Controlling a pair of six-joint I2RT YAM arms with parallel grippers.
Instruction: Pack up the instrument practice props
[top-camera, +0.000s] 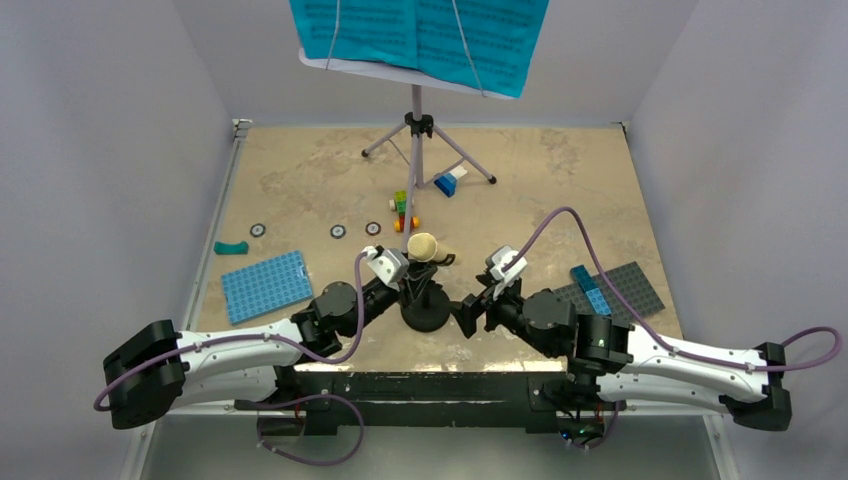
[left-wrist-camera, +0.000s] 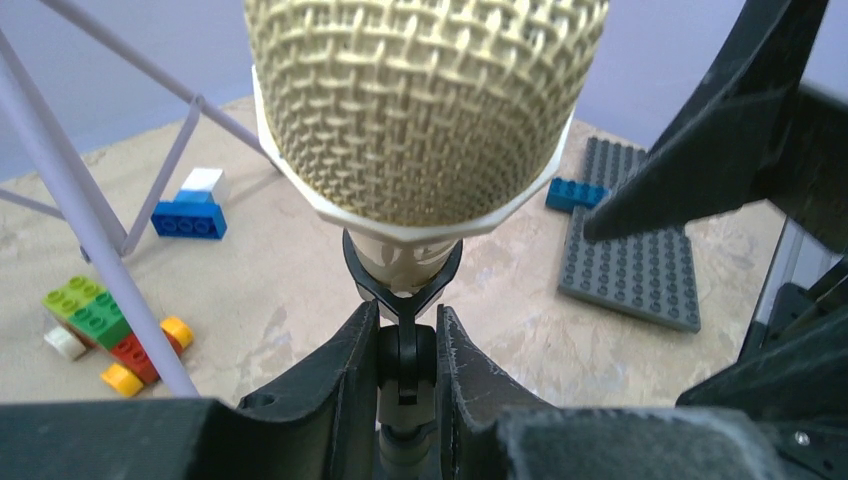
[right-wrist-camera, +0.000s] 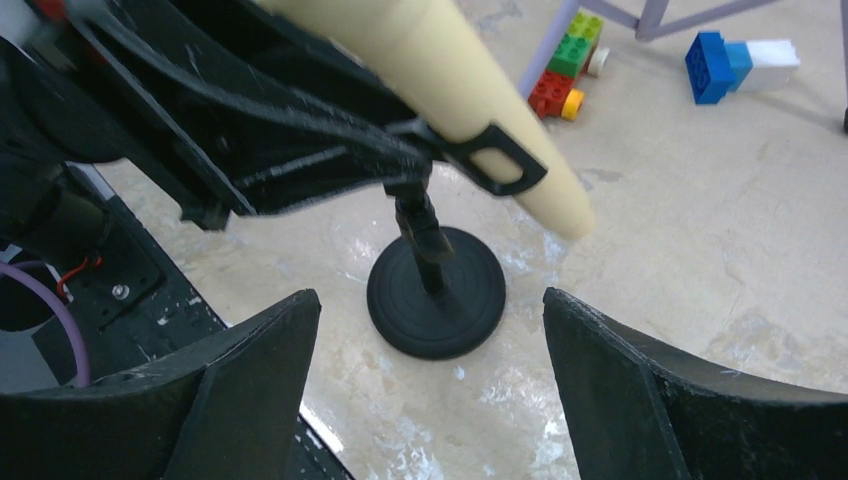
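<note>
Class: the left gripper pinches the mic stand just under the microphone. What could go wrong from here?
1. The cream microphone only rests tilted in the clip of the mic stand; lifting may slide it out.
2. The left gripper holds the thin neck, so the stand could twist and knock the open right gripper nearby.

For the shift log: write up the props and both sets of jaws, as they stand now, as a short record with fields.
cream toy microphone: tilted, seated in the clip of the black mic stand
stand position: upright on the table, between the two arms
left jaws: shut on the stand's post just under the clip
right jaws: open, facing the stand's round base, touching nothing
music stand: upright at the far edge, teal pages on its desk
</note>
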